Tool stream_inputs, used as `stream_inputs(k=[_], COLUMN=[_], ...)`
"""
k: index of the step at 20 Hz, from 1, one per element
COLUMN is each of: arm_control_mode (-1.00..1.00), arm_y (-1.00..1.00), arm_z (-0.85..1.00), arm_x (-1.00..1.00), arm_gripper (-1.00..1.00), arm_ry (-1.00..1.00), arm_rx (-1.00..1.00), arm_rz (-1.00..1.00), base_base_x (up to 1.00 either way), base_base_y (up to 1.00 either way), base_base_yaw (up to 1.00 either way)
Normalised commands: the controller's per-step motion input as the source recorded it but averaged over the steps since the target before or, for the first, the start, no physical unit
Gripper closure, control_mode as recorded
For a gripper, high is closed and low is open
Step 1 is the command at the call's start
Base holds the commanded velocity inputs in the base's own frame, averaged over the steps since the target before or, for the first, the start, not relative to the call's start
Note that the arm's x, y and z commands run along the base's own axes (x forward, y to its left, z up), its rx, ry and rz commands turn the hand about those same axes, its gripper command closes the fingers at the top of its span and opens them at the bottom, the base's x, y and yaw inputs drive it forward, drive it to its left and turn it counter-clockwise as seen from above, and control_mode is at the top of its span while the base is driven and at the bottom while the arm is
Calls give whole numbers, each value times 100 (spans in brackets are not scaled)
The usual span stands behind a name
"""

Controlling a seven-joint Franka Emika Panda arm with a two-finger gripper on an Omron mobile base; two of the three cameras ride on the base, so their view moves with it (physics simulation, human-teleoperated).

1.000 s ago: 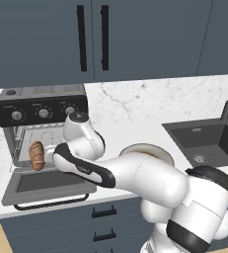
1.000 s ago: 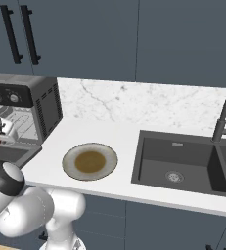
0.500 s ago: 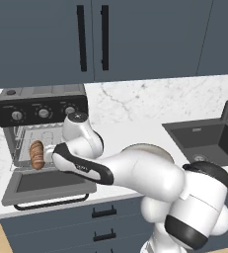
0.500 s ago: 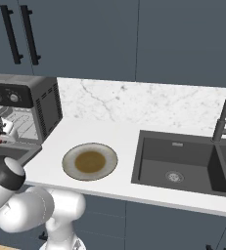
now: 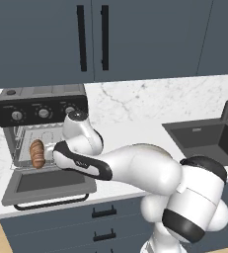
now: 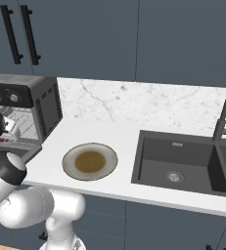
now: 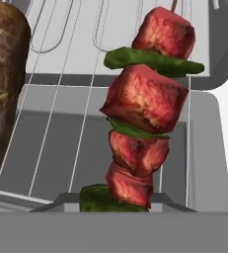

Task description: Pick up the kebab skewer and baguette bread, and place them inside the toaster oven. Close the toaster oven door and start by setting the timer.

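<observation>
The arm reaches into the open toaster oven [image 5: 41, 128], whose door [image 5: 49, 183] lies folded down flat in front of it. The baguette bread [image 5: 36, 153] already rests on the wire rack [image 7: 81, 99], at the left side of the oven mouth. In the hand view the kebab skewer [image 7: 145, 113] hangs close before the camera, over the right part of the rack, just beside the bread but apart from it. The fingertips are hidden behind the skewer, so I cannot tell for certain if the gripper holds it; it seems so, because the skewer stands above the rack. The step in hand is placing the skewer. Next the gripper should lower it on the rack, let go, retreat, and then lift the door by its black bar handle [image 5: 51, 202].
</observation>
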Motion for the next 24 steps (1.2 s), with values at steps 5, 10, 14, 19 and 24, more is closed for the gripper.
stream_inputs(k=[5, 10, 14, 19, 24], arm_control_mode=[-100, -100, -100, -100, -100], arm_y=[0, 0, 0, 0, 16], arm_z=[-14, 1, 28, 30, -15], arm_x=[5, -11, 0, -64, -84], arm_gripper=[-100, -100, -100, -100, -100], arm_ry=[0, 0, -1, 0, 7], arm_rx=[-5, -1, 0, 0, 0], arm_rz=[0, 0, 0, 0, -10], base_base_x=[0, 0, 0, 0, 0], base_base_y=[0, 0, 0, 0, 0], base_base_yaw=[0, 0, 0, 0, 0])
